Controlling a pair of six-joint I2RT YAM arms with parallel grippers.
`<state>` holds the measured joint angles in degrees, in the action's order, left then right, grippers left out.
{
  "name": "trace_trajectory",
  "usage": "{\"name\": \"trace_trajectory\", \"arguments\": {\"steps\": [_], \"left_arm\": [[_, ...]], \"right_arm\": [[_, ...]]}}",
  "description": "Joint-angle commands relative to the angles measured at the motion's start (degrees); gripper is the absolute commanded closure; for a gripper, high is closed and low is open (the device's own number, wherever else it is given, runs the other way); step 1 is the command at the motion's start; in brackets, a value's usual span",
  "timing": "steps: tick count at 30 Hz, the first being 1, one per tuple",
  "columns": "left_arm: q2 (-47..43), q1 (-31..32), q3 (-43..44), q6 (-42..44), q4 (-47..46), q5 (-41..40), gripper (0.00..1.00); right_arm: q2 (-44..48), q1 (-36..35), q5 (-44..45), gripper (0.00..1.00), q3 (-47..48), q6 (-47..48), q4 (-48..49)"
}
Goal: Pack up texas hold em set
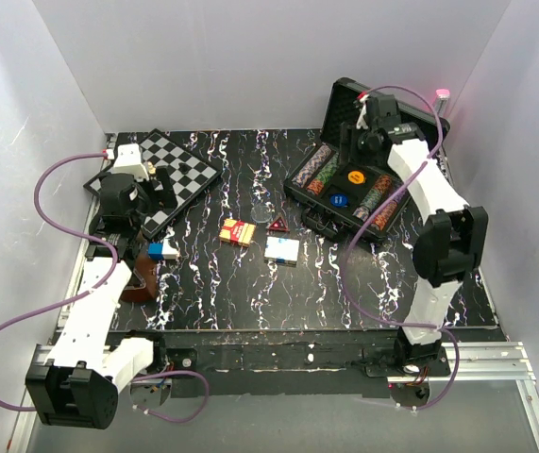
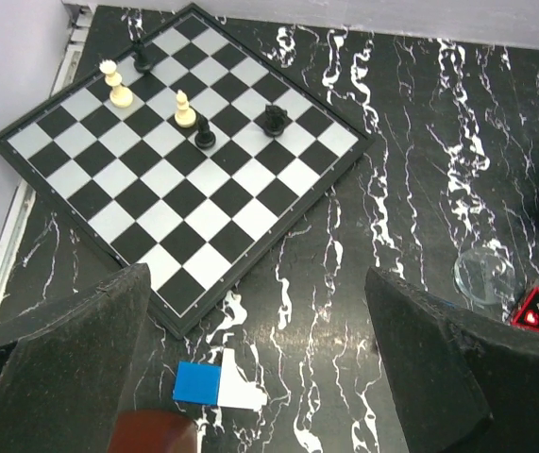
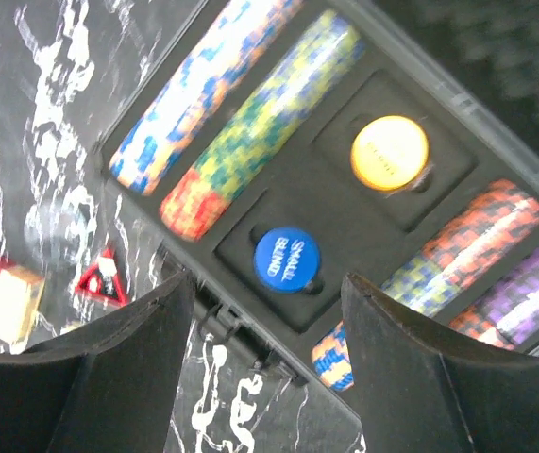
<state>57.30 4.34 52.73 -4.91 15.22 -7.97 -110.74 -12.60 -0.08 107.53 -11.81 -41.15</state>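
Observation:
The black briefcase [image 1: 321,223] lies open at the back right, its lid [image 1: 343,102] raised. Rows of multicoloured chips [image 3: 260,123] fill its foam slots, with a yellow disc [image 3: 389,152] and a blue "small blind" disc [image 3: 287,259] between them. Two card boxes lie on the table outside the case: a red-yellow one [image 1: 238,231] and a blue-white one [image 1: 280,249]. My right gripper [image 3: 269,293] is open and empty above the case's front edge. My left gripper [image 2: 255,283] is open and empty, above the table near the chessboard.
A chessboard [image 2: 175,151] with a few pieces sits at the back left. A small blue-white block [image 2: 214,385] and a brown object [image 2: 156,432] lie below the left gripper. A red triangle [image 2: 537,312] and a clear disc [image 2: 483,276] lie mid-table. White walls enclose the table.

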Motion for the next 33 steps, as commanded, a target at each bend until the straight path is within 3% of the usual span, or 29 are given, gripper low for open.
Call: {"name": "trace_trajectory", "arguments": {"steps": [1, 7, 12, 16, 20, 33], "left_arm": [[-3.15, 0.76, -2.71, 0.34, 2.26, 1.64, 0.02], [-3.78, 1.02, -3.6, 0.34, 2.88, 1.64, 0.02], [-3.07, 0.94, -3.07, -0.54, 2.97, 3.22, 0.02], [-3.51, 1.02, -3.34, -0.63, 2.97, 3.31, 0.02], [-3.6, 1.02, -3.25, -0.89, 2.8, 3.66, 0.02], [-3.95, 1.11, -3.34, -0.89, 2.79, 3.31, 0.02]], "right_arm": [[10.16, -5.05, -8.43, 0.28, -14.06, 8.79, 10.71], [20.91, -13.23, -17.75, 0.24, -31.05, 16.3, 20.4], [17.23, -17.62, -20.05, 0.24, -31.68, 15.33, 17.6], [13.01, -21.14, -15.33, 0.24, -31.33, 12.62, 16.45], [9.4, -22.38, -13.2, 0.24, -30.88, 5.76, 14.42], [7.47, -23.17, -11.96, 0.23, -37.56, -4.52, 15.74]]}}
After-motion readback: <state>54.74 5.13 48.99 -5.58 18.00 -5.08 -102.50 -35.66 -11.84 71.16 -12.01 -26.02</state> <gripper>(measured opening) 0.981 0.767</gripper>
